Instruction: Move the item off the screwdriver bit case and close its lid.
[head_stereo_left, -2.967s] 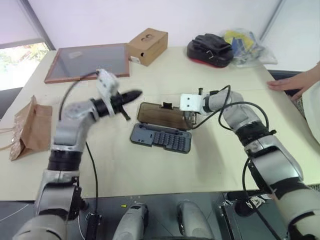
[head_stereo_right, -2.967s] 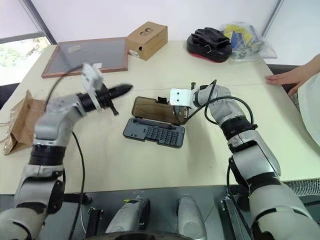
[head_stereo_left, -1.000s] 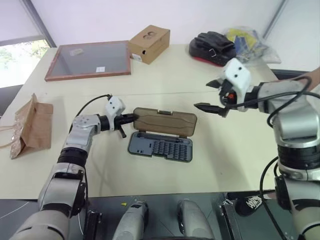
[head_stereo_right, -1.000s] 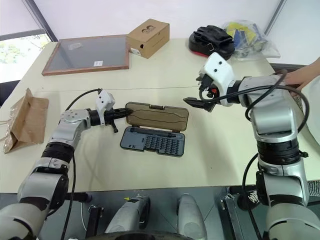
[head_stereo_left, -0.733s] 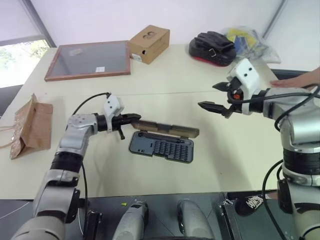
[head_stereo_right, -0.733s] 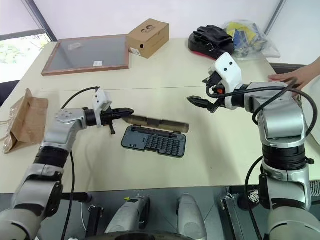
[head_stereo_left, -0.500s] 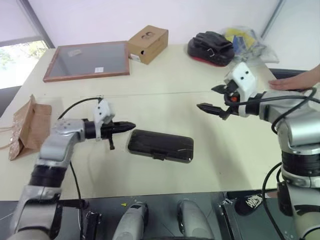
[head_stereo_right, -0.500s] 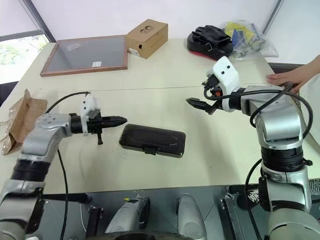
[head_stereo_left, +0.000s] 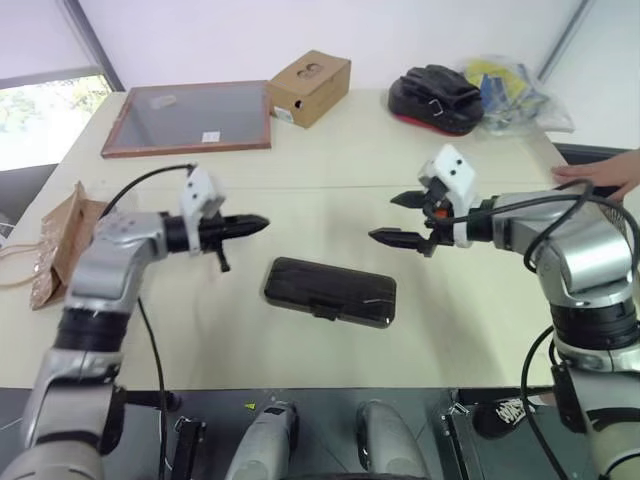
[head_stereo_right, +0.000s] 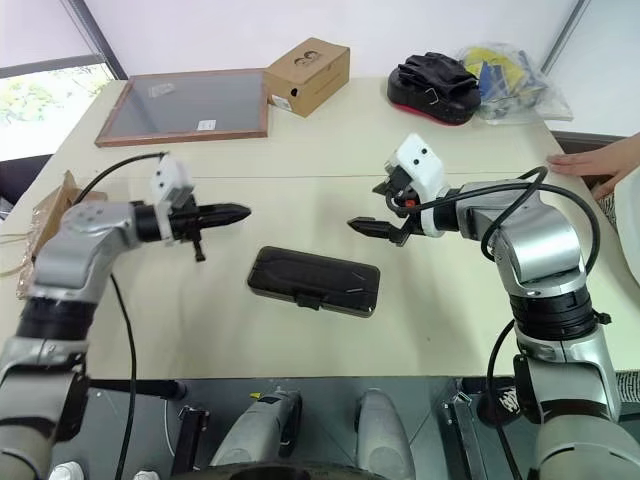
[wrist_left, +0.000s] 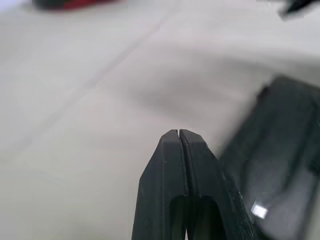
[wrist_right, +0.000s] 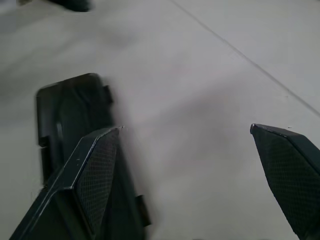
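Two grippers hang above the table, one on each side of the screwdriver bit case, neither touching it. The case lies flat near the table's front edge with its lid down over the base, dark side up, and the small latch tab at its front edge. The left gripper has its black fingers pressed together with nothing between them, pointing across toward the right. The right gripper points back toward it, jaws spread wide and empty. The brown paper bag lies at the table's left edge, well apart from the case. At the far side sit a framed panel, a cardboard box and a black-and-red pouch. A person's hand rests at the right edge
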